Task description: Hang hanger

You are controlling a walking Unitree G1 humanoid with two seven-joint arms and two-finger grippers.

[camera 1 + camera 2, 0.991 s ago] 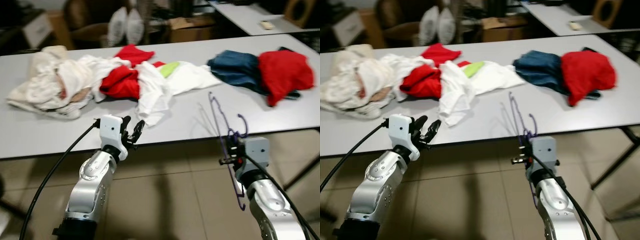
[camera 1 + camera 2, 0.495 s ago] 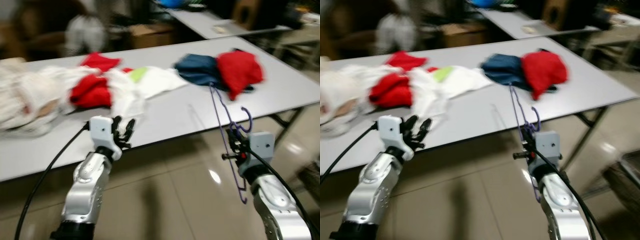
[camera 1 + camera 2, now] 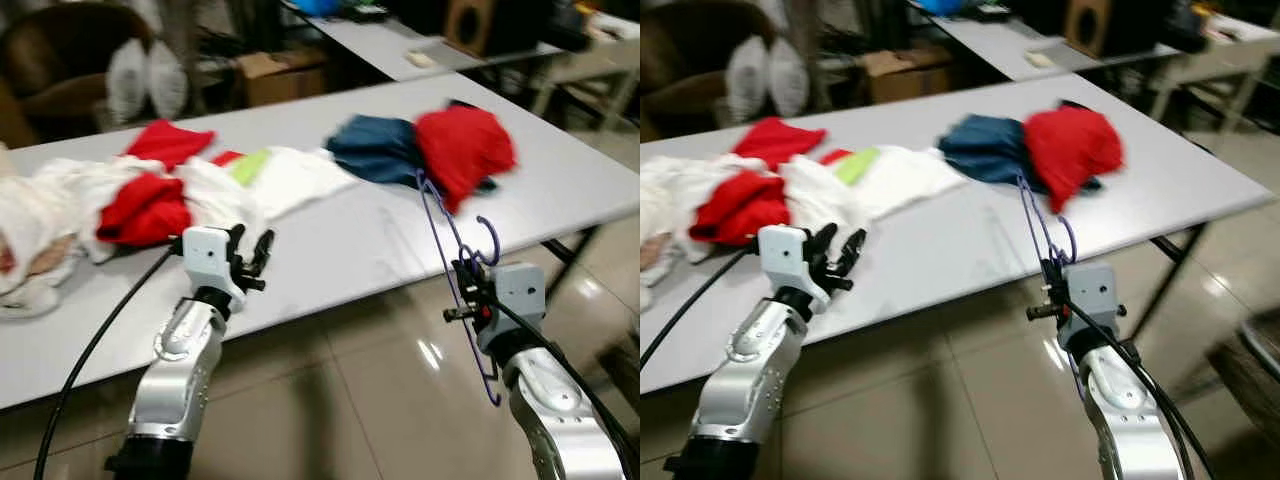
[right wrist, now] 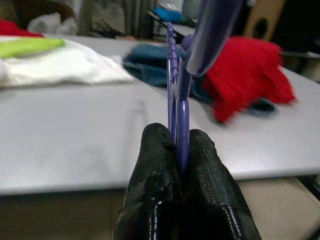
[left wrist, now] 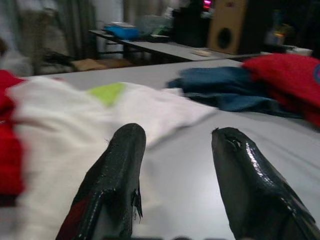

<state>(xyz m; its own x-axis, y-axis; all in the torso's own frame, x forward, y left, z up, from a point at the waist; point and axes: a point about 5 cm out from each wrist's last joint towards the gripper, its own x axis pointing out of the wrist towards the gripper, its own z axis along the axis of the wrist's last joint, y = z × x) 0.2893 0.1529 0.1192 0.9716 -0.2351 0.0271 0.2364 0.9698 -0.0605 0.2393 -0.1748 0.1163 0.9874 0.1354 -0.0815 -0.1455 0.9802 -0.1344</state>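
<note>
Up close, the right tool (image 4: 177, 150) has its fingers pinched tight on the purple hanger (image 3: 452, 250), held upright before the counter (image 3: 340, 250) edge, while the left tool (image 5: 175, 165) hangs spread and empty over white clothes (image 3: 290, 175), with blue and red garments (image 3: 460, 150) heaped beyond.

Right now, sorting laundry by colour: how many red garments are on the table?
3: red garment on the blue clothes, another beside the white pile, one behind it. More may be hidden.
</note>
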